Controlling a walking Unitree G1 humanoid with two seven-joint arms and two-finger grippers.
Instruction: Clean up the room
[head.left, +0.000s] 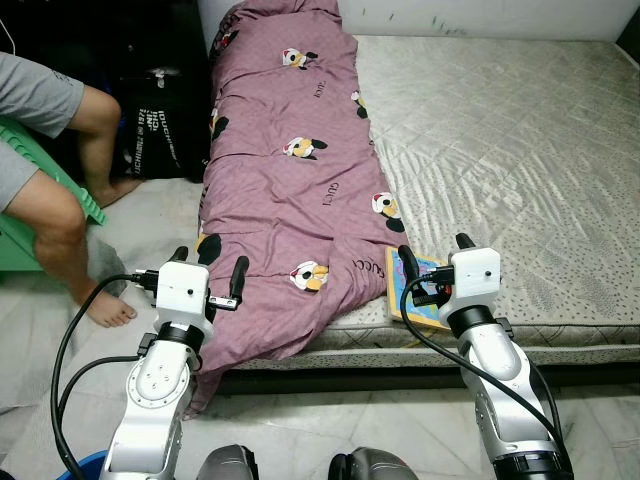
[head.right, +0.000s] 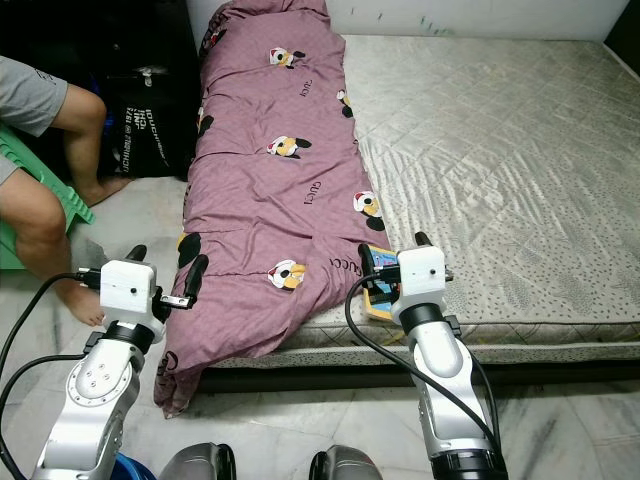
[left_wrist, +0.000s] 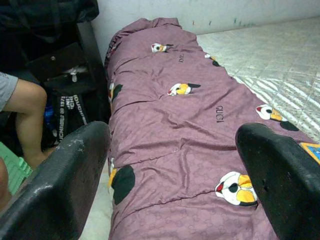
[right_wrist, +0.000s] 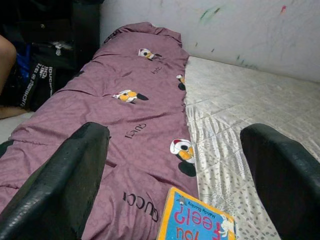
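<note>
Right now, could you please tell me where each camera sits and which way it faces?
Left eye: head, looking down at the bed; both arms show.
Right eye: same, shifted sideways.
Left wrist: along the open left gripper at the purple blanket.
Right wrist: along the open right gripper at blanket and book.
All share the blanket.

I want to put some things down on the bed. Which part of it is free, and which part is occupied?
The mattress is bare from the purple blanket across to its far side. Crowded: the blanket strip along the robot's left, and the near edge, where a picture book lies beside the blanket, before the open right gripper.
</note>
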